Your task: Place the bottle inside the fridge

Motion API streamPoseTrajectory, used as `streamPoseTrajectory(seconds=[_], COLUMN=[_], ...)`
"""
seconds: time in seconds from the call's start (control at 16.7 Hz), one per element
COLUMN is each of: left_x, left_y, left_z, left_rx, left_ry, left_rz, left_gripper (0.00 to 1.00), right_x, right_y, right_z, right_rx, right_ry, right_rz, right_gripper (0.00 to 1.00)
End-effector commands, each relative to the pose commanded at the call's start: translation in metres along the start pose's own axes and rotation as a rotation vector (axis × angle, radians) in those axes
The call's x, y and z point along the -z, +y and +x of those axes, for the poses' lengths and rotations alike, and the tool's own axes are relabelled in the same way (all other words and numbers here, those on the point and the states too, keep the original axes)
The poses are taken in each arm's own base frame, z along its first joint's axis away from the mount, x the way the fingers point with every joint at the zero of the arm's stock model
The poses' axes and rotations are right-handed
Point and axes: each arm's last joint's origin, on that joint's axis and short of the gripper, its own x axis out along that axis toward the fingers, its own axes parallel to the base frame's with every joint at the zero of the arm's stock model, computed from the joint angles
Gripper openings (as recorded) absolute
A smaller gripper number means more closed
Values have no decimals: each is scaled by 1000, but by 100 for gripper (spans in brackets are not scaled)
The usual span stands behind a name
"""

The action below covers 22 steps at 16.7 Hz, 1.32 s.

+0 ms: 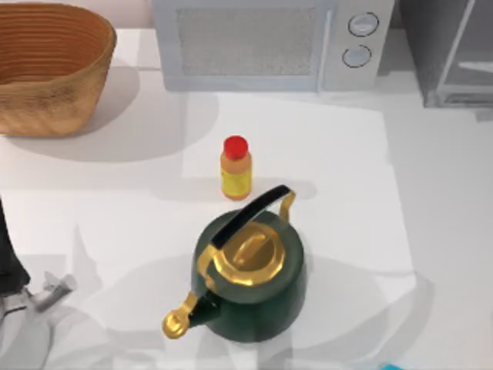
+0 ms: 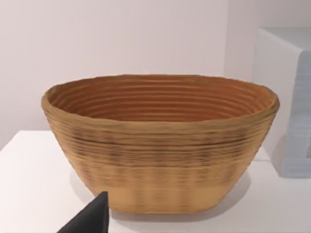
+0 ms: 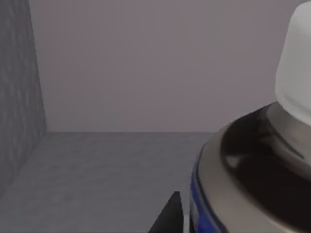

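The bottle (image 3: 252, 165) fills the near side of the right wrist view: dark-brown body, white cap, blue-edged label. It stands inside the fridge (image 3: 97, 170), whose grey floor and back wall lie behind it. One dark fingertip (image 3: 167, 213) of my right gripper rests against the bottle's side, and the gripper looks shut on it. From above, part of the fridge (image 1: 451, 54) shows at the back right corner. My left gripper (image 1: 42, 297) is parked at the table's left front edge, open; its fingertip (image 2: 92, 216) points toward the basket.
A woven basket (image 1: 46, 73) stands at the back left, and a white microwave (image 1: 269, 42) at the back middle. An orange-yellow bottle with a red cap (image 1: 236, 168) stands mid-table. In front of it sits a dark-green kettle (image 1: 250, 270) with a gold lid.
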Motion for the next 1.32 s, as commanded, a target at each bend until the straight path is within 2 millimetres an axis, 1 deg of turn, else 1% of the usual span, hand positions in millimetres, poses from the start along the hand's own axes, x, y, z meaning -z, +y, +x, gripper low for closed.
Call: streamPoseTrajectory(seconds=[0.12, 0.24, 0.36, 0.54, 0.66, 0.78, 1.02, 1.32], left_x=[0, 0, 0, 0, 0, 0, 0, 0], left_y=[0, 0, 0, 0, 0, 0, 0, 0], left_z=[0, 0, 0, 0, 0, 0, 0, 0], left_rx=[0, 0, 0, 0, 0, 0, 0, 0], left_ry=[0, 0, 0, 0, 0, 0, 0, 0], left_rz=[0, 0, 0, 0, 0, 0, 0, 0], left_gripper=[100, 100, 100, 100, 100, 100, 100, 100], right_x=[2, 5, 4, -3, -3, -1, -1, -1], right_y=[0, -1, -3, -4, -3, -2, -1, -1], right_z=[3, 16, 36, 73, 90, 99, 100, 100], right_rx=[0, 0, 0, 0, 0, 0, 0, 0], right_ry=[4, 13, 9, -16, -12, -2, 0, 0], right_rz=[1, 3, 2, -4, -3, 0, 0, 0], right_gripper=[1, 1, 1, 1, 1, 1, 1, 38])
